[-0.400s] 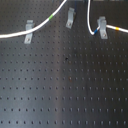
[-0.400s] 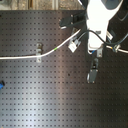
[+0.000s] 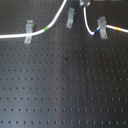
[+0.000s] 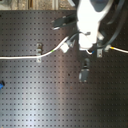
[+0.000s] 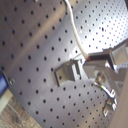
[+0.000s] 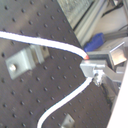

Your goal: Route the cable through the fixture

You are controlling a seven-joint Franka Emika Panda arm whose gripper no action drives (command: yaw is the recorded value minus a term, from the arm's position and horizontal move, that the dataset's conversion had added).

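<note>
The white cable (image 3: pixel 10 36) runs in from the first exterior view's left over the left fixture clip (image 3: pixel 29 31). Past a green band (image 3: pixel 46 30) it rises to my gripper (image 3: pixel 84 3) at the top edge. From there it drops to a blue band (image 3: pixel 92 32), passes the right clip (image 3: pixel 102 28) and shows a yellow band (image 3: pixel 117 30). The middle clip (image 3: pixel 70 18) stands beside the raised loop, with no cable in it. In the second wrist view the gripper (image 6: pixel 93 68) is shut on the cable (image 6: pixel 55 45), near a clip (image 6: pixel 22 60).
The black perforated board (image 3: pixel 65 85) fills both exterior views. The white arm (image 4: pixel 91 17) hangs over the clips in the second exterior view, with a dark part (image 4: pixel 84 74) below it. A small blue object (image 4: pixel 1 85) lies at the second exterior view's left edge.
The arm has shifted a little toward the second exterior view's left, carrying the cable loop with it. The clips have not moved.
</note>
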